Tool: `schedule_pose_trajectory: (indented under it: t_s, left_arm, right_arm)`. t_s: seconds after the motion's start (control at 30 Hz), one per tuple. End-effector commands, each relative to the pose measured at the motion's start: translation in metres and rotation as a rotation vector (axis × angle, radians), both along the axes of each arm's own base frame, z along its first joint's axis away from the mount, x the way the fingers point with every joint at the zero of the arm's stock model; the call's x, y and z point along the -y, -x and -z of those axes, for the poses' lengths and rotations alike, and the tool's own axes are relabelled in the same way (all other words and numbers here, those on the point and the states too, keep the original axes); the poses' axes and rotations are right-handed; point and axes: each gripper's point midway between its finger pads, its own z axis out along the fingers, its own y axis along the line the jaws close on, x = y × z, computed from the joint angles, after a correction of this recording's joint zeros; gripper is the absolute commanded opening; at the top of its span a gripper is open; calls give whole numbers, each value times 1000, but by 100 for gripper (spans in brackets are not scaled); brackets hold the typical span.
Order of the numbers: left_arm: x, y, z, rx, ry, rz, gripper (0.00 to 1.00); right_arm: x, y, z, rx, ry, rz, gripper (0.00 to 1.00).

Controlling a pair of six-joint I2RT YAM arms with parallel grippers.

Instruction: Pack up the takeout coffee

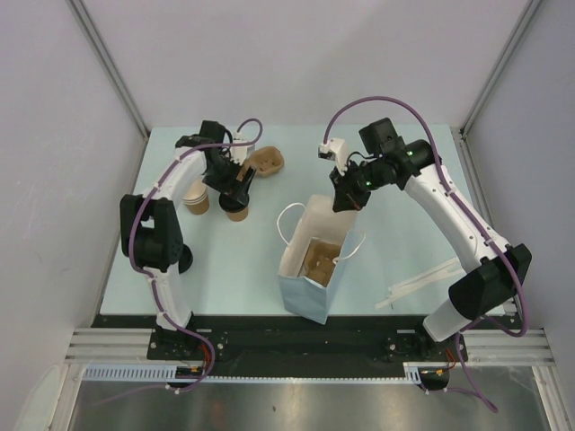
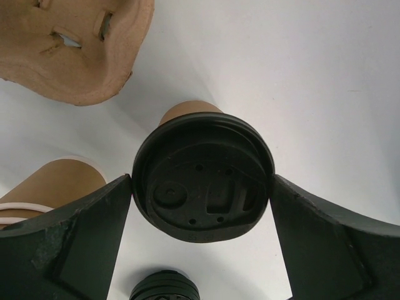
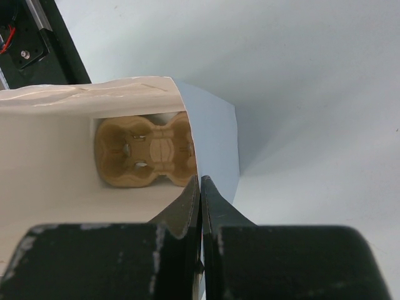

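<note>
while the takeout coffee [image 2: 203, 178] stands on the bench [image 1: 225, 269], packing is barely begun | left gripper [image 1: 235, 189] jaws wide open astride it, holding nothing | right gripper [image 3: 200, 187] jaws shut, seemingly pinching the blue paper bag [image 1: 305, 296] rim | carrier tray [image 3: 147, 153] already inside | to do: grasp, lift, bag it

Takeout coffee [image 2: 203, 181]: brown cup, black lid, upright on table [image 1: 234, 269].

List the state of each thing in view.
Brown kraft-paper cup with black plastic lid: upright, lidded, not yet bagged.
Left gripper: open, straddling it.
Blue paper bag: upright, open.
Right gripper: shut on bag's rim.
Tan lidless paper cup: upright, uncovered.
Moulded pulp carrier: lying inside bag.
</note>
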Motion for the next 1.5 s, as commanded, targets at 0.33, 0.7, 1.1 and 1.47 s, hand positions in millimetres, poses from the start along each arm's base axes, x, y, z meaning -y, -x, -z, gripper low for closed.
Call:
schedule_pose_trajectory:
  t_s: [0.33,0.7,1.1,1.47]
  left_arm:
    - [5,7,8,-83,73,-27,86]
    - [6,13,8,-118,103,-26,63]
    - [18,10,-127,213,198,49,22]
    - [53,37,-321,652,419,204,7]
  right_arm:
    - [0,-8,-15,45,-24,-3,0]
    - [-1,-12,-18,48,-32,7,0]
    - [3,-23,-20,46,-53,76,0]
    - [4,-43,-33,15,-129,205,0]
